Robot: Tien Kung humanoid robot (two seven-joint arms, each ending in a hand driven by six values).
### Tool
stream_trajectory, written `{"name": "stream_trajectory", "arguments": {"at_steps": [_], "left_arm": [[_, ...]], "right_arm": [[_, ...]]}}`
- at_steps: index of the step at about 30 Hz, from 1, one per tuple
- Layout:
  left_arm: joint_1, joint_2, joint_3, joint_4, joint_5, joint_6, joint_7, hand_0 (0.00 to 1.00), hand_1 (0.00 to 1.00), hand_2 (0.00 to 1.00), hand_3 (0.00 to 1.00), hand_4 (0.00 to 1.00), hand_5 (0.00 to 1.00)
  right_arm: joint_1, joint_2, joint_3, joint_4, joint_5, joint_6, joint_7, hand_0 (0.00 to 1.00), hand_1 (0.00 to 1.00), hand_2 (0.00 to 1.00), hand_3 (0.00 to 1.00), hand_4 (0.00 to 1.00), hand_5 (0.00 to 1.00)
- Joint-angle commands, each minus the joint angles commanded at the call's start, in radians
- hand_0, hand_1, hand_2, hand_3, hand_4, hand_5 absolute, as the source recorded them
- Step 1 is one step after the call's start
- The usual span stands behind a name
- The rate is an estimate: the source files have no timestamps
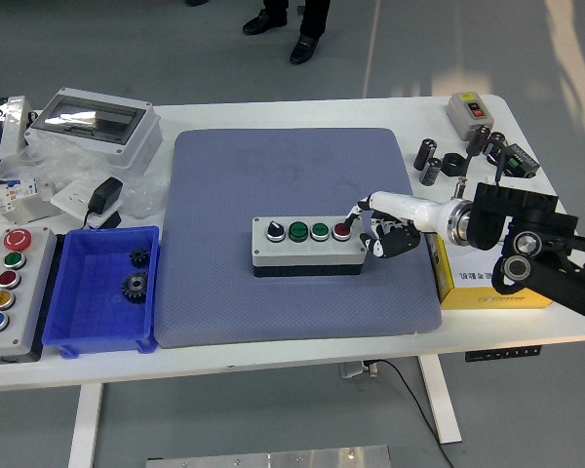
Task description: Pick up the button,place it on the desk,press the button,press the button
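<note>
A grey button box (307,243) lies in the middle of the blue mat (292,195). It carries a black knob, two green buttons and a red button (342,231) at its right end. My right hand (382,230) reaches in from the right, its white forefinger stretched out with the tip resting on the red button. Its other fingers (395,240) are curled under, just right of the box. The left arm does not appear.
A blue bin (102,291) with two gears stands left of the mat, and a larger button panel (8,291) beside it. A yellow box (483,283) lies under my right arm. Black cylinders (429,162), a grey switch (468,110) and an enclosure (93,125) sit at the back.
</note>
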Motion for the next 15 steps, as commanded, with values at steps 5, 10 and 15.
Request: {"name": "stream_trajectory", "arguments": {"at_steps": [5, 10, 15], "left_arm": [[0.0, 0.0, -0.004, 0.0, 0.005, 0.0, 0.002, 0.614, 0.579, 0.552, 0.6, 0.559, 0.261], [0.001, -0.002, -0.004, 0.0, 0.006, 0.001, 0.003, 0.614, 0.58, 0.552, 0.6, 0.559, 0.262], [0.005, -0.007, 0.0, 0.0, 0.001, 0.004, 0.005, 0.614, 0.58, 0.552, 0.6, 0.558, 0.261]], "right_arm": [[-0.045, -0.022, 0.099, 0.016, 0.018, 0.049, 0.001, 0.002, 0.072, 0.189, 0.743, 0.295, 0.002], [-0.145, 0.001, 0.224, 0.012, -0.083, 0.005, 0.008, 0.002, 0.072, 0.189, 0.743, 0.294, 0.002], [-0.274, 0.089, 0.391, -0.019, -0.215, -0.118, 0.089, 0.002, 0.072, 0.189, 0.734, 0.315, 0.002]]}}
